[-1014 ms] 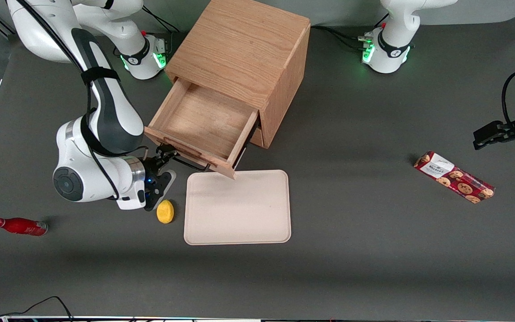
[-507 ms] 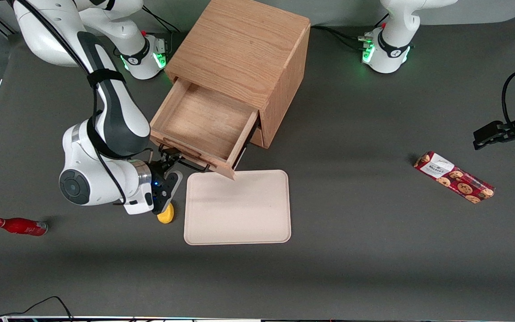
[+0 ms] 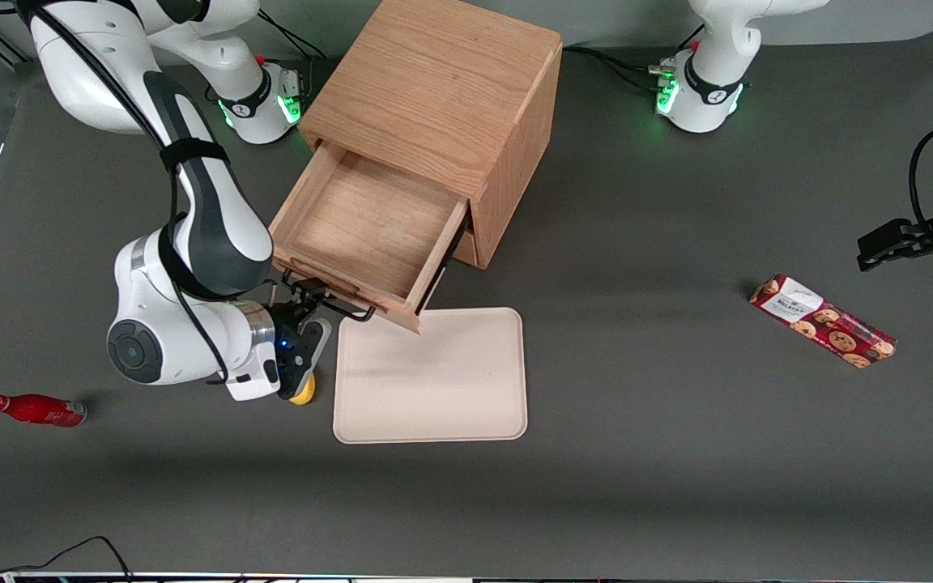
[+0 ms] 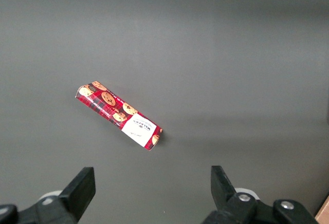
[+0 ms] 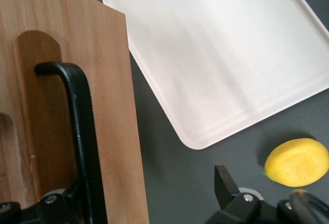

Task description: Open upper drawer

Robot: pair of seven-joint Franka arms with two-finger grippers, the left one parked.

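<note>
The upper drawer [image 3: 361, 223] stands pulled well out of the wooden cabinet [image 3: 434, 89], its light-oak inside bare. Its thin black bar handle [image 3: 337, 308] runs along the drawer front [image 5: 110, 106], nearer the front camera. My gripper [image 3: 308, 309] is at the handle's end toward the working arm's end of the table. In the right wrist view the gripper [image 5: 146, 196] is open: the handle [image 5: 82, 131] runs close beside one finger [image 5: 64, 203], and the other finger [image 5: 226, 190] stands apart over the bare table.
A cream tray [image 3: 434, 376] lies flat just in front of the drawer, nearer the front camera. A yellow lemon [image 3: 302, 396] sits beside it, mostly under my wrist. A red bottle [image 3: 33, 409] lies toward the working arm's end, a cookie packet [image 3: 823, 320] toward the parked arm's.
My wrist has moved toward the front camera and now covers most of the lemon. The drawer front has come out slightly farther.
</note>
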